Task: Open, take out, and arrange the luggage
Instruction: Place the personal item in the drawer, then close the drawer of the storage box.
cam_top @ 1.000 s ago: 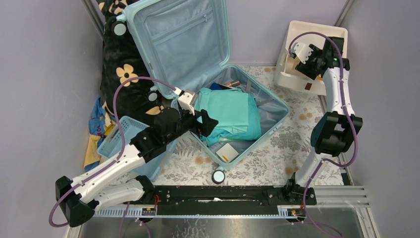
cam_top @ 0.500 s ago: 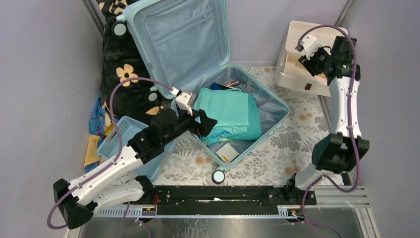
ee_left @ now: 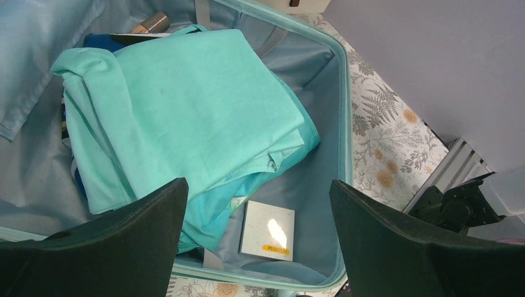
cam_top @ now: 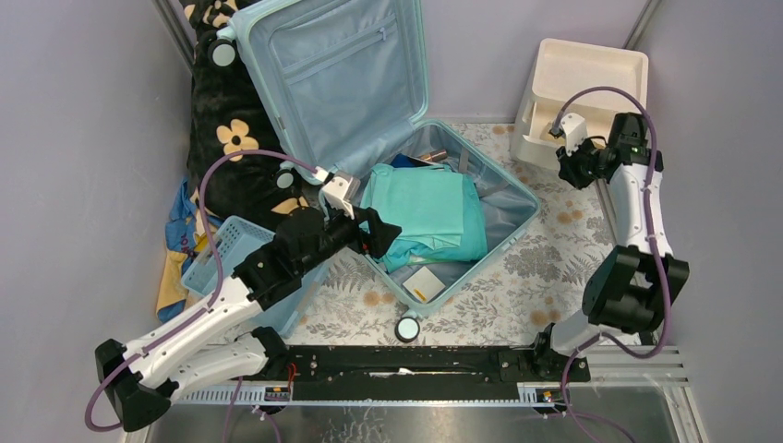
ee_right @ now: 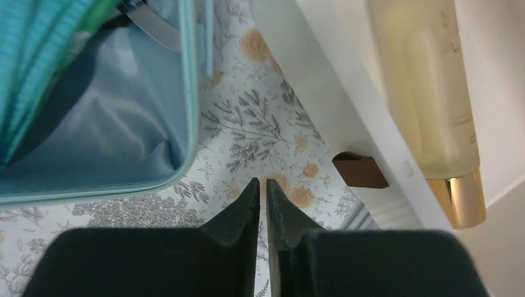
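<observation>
The luggage (cam_top: 480,189) lies open on the floral mat, with its lid (cam_top: 332,74) leaning up at the back. Folded teal clothes (ee_left: 186,105) fill its base. A small white box with a yellow label (ee_left: 267,230) lies beside them. My left gripper (cam_top: 380,231) hangs open above the suitcase's near-left rim; in its wrist view the gripper (ee_left: 257,185) frames the box and holds nothing. My right gripper (cam_top: 567,173) hovers over the mat between the suitcase and the drawer unit. Seen from its wrist, the gripper (ee_right: 262,180) has its fingers nearly touching, with nothing between them.
The cream drawer unit (cam_top: 572,92) stands at the back right. A pale yellow bottle with a gold cap (ee_right: 433,93) lies in it. A small blue basket (cam_top: 226,245) and a black floral blanket (cam_top: 231,138) sit on the left. Grey walls close both sides.
My right arm has pulled back from the drawer unit's top and come down beside it, and its jaws have closed. The left arm has shifted slightly toward the near left.
</observation>
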Tool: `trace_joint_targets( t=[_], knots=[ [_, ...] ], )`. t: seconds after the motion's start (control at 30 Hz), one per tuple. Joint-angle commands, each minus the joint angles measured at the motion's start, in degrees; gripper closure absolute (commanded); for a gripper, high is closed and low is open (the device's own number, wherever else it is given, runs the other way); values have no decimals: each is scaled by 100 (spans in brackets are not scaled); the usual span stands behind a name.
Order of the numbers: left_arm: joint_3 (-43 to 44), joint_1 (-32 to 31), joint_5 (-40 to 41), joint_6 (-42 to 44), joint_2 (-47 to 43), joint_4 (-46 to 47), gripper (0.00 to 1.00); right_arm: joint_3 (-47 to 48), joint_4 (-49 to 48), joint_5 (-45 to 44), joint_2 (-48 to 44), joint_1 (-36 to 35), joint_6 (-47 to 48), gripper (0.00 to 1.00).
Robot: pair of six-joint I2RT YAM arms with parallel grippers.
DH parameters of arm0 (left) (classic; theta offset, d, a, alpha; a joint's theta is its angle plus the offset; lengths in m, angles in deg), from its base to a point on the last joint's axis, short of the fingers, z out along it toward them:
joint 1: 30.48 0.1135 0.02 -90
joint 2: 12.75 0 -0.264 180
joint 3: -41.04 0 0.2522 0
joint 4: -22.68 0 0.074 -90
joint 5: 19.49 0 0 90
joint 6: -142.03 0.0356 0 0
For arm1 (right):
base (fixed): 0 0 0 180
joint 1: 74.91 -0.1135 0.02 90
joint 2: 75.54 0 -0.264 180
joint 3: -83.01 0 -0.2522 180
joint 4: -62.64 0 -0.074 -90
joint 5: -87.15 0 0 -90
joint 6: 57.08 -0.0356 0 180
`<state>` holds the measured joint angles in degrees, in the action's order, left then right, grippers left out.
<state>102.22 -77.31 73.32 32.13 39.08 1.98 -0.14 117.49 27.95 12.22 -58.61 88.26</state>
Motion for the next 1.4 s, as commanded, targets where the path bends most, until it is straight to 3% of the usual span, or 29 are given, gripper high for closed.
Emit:
trace_joint_targets(
  t=[0.0, 0.07, 0.37, 0.57, 0.83, 1.03, 1.37],
  knots=[
    [-83, 48, 35, 17, -99, 325, 9, 104, -376, -353, 481, 49, 51, 92],
    [-92, 45, 36, -2, -97, 331, 9, 180, -616, -413, 701, 49, 147, 100],
    [-94, 42, 105, -5, -120, 303, 9, 218, -2504, -545, 947, 49, -679, 100],
    [-28, 43, 97, 13, -29, 301, 8, 540, -3197, -577, 1254, 49, -1309, 100],
    [56, 43, 150, 13, 7, 222, 8, 676, -3692, -632, 1510, 49, -1616, 100],
    [224, 45, 132, 30, 166, 158, 9, 667, -4020, -1478, 1716, 49, -1391, 91],
    [321, 42, 83, 22, 354, 200, 9, 320, -3469, -2189, 1370, 98, -631, 86]
  ],
)
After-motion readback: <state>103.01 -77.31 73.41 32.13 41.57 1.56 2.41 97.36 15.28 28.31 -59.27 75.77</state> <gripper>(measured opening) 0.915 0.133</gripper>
